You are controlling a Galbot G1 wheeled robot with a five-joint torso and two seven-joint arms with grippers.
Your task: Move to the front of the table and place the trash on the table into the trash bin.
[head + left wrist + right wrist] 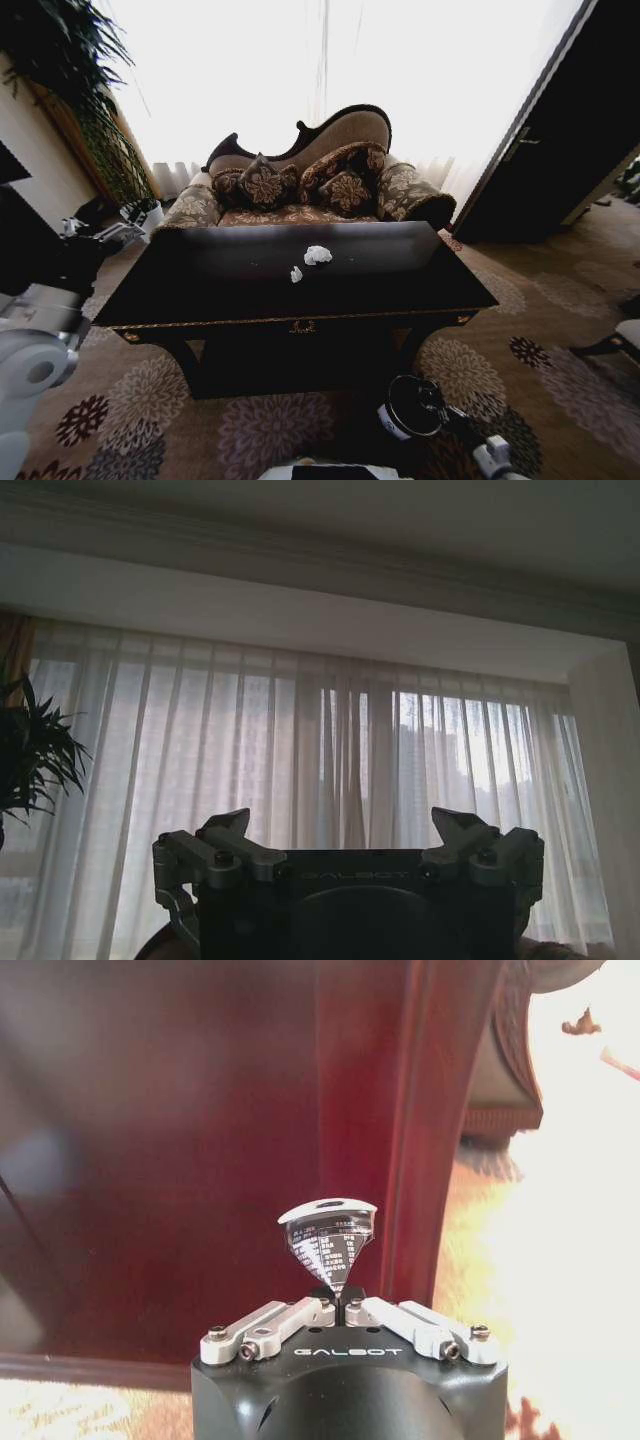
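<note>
The dark glossy table stands in front of me. On its top lie a crumpled white tissue wad and a smaller white paper scrap. The black trash bin, with a shiny rim, stands on the carpet at the table's front right. My right arm reaches to the bin's rim. In the right wrist view my right gripper is shut on a dark printed scrap, with the table's front and leg behind it. My left gripper is open, raised at the table's left end and facing the curtains.
An ornate sofa with cushions stands right behind the table, under a bright curtained window. A potted plant is at the far left and a dark door at the right. Patterned carpet lies open to the right.
</note>
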